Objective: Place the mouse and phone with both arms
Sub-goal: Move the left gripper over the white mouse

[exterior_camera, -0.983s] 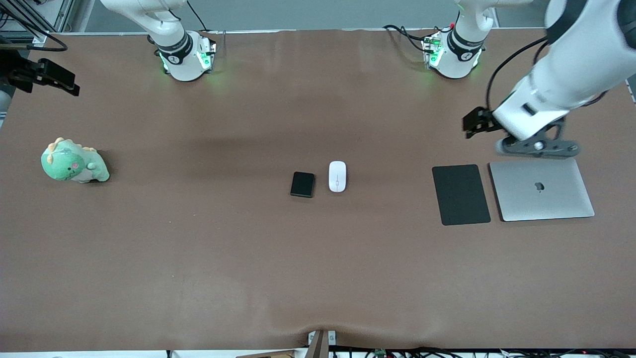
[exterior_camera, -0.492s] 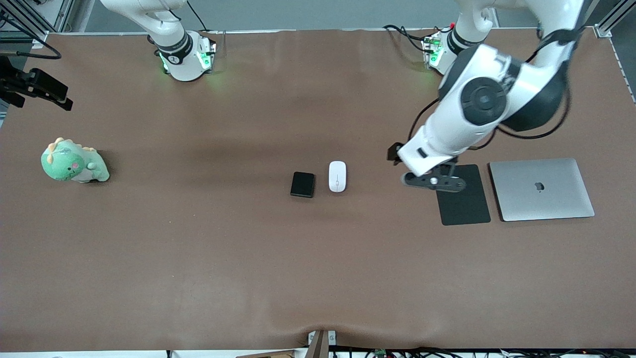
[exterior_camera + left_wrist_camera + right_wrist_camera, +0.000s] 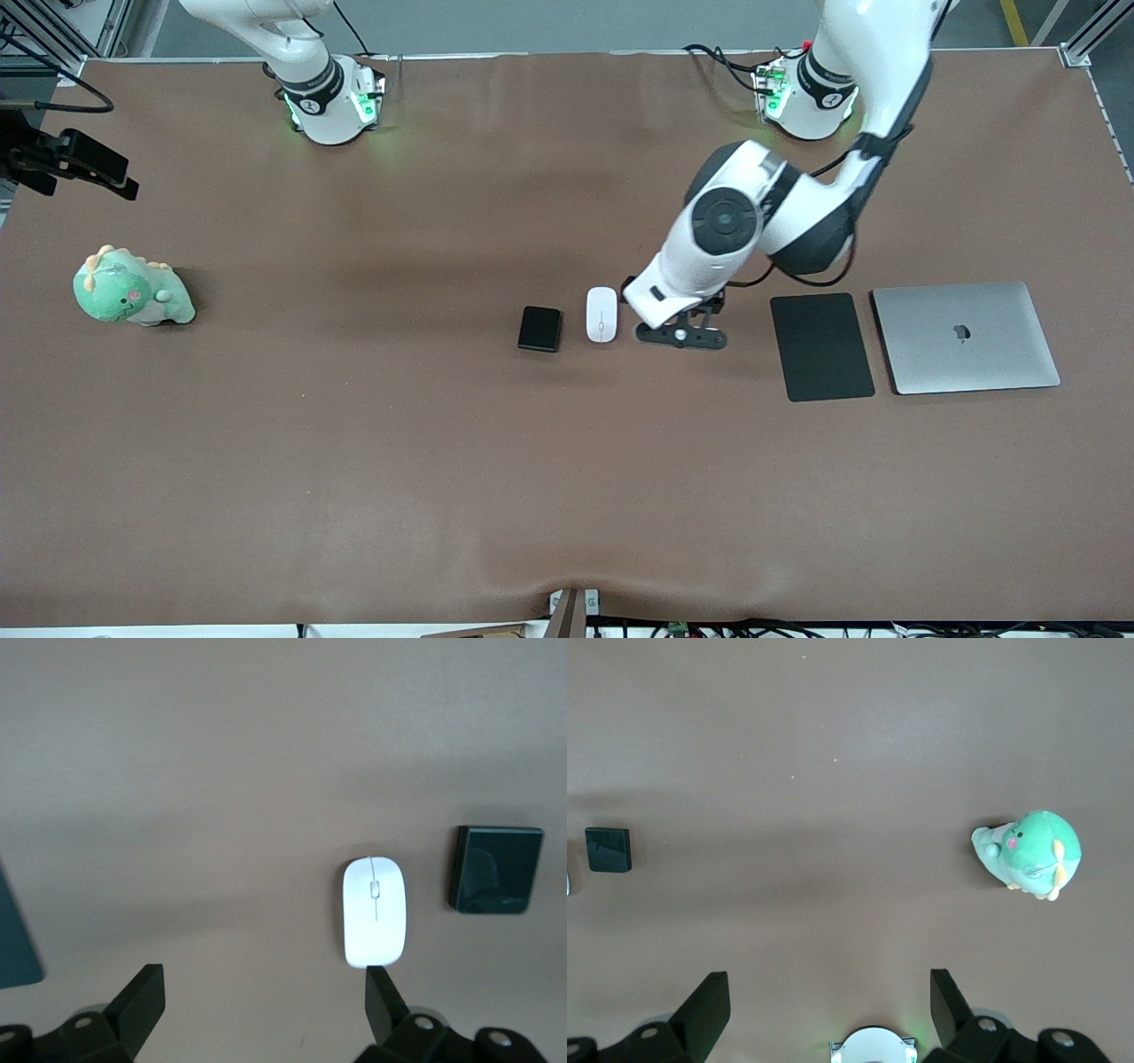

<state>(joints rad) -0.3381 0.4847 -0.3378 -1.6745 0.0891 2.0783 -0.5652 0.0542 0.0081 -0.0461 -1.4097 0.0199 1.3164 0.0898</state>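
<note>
The white mouse (image 3: 601, 314) lies mid-table with the small black phone (image 3: 539, 329) beside it, toward the right arm's end. My left gripper (image 3: 680, 337) hangs open and empty over bare table, just beside the mouse, between it and the mouse pad. In the left wrist view the mouse (image 3: 375, 911) sits just off one fingertip (image 3: 379, 985), with the phone (image 3: 494, 868) past it; the left gripper (image 3: 261, 983) holds nothing. My right gripper (image 3: 830, 992) is open and empty, high above the table near its own base (image 3: 871, 1047). The phone (image 3: 609, 850) shows in that view too.
A large flat black mouse pad (image 3: 821, 346) and a closed silver laptop (image 3: 966, 337) lie side by side toward the left arm's end. A green dinosaur plush (image 3: 131, 288) sits near the right arm's end, also in the right wrist view (image 3: 1028, 853).
My left arm has swung from above the laptop, across the mouse pad, to just beside the mouse. Mouse and phone have not moved.
</note>
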